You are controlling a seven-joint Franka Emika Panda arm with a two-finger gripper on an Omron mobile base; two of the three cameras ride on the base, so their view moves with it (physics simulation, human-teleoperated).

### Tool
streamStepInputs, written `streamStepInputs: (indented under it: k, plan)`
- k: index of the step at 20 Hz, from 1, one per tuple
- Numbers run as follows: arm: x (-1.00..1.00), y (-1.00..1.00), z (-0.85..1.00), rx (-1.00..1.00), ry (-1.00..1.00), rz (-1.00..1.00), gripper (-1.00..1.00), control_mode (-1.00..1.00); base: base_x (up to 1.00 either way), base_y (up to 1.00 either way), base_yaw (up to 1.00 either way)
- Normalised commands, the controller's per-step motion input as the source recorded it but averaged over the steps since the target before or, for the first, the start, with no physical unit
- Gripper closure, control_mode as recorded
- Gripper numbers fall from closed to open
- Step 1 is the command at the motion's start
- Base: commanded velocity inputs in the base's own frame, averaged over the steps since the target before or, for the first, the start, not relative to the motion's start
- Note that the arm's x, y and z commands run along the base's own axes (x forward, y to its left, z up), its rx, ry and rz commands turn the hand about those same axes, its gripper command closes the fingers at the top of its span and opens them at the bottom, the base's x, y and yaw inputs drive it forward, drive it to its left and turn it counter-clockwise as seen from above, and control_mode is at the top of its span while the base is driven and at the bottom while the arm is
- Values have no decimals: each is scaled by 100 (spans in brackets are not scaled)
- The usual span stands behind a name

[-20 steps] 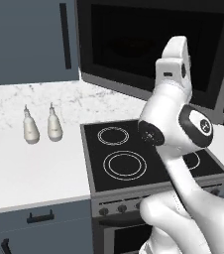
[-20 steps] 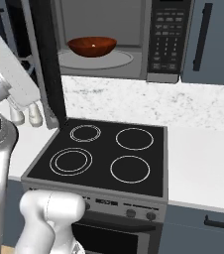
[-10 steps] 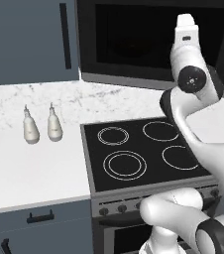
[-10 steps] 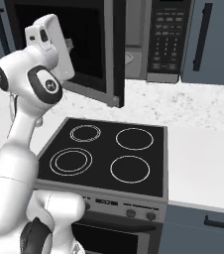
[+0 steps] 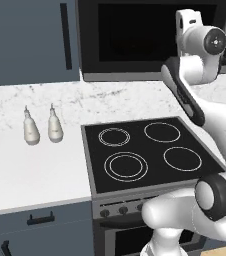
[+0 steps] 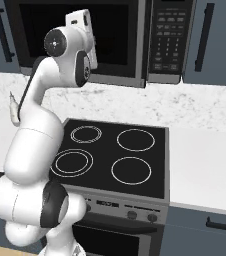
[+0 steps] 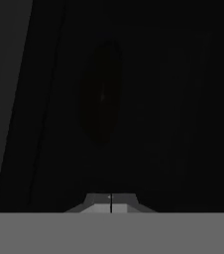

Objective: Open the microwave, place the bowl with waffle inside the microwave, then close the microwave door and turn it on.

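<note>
Against the microwave door (image 6: 80,42): gripper (image 7: 111,202), fingertips pressed together, holding nothing.
Microwave (image 5: 155,37): above the stovetop (image 5: 145,152), door slightly ajar.
Bowl: hidden behind the dark glass; contact unclear.

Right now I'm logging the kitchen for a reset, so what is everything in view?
microwave: one, black with grey trim, above the counter.
microwave door: one, black glass, slightly ajar.
button panel: one, dark, on the microwave's right.
stovetop: one, black, four rings.
bottles: two, white, on the counter left of the stovetop.
counter: one, white marble.
cabinets: blue-grey, beside the microwave.
gripper: one, shut, facing the door glass.
</note>
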Motion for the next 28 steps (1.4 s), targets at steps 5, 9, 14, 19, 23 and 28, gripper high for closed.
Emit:
streamStepInputs:
  k: [5, 9, 14, 19, 23, 28]
  plan:
    - [100, -25, -46, 0, -2, 2, 100, -100, 0, 0, 0]
    - [100, -14, -39, 0, 0, 1, 100, -100, 0, 0, 0]
    - [51, -28, -20, 0, 0, 7, 100, -100, 0, 0, 0]
    - [-93, -35, 2, 2, 0, 16, 100, -100, 0, 0, 0]
    - [-100, -31, -1, 0, 0, 15, 100, -100, 0, 0, 0]
    - [-84, -51, -16, 5, 2, 0, 100, -100, 0, 0, 0]
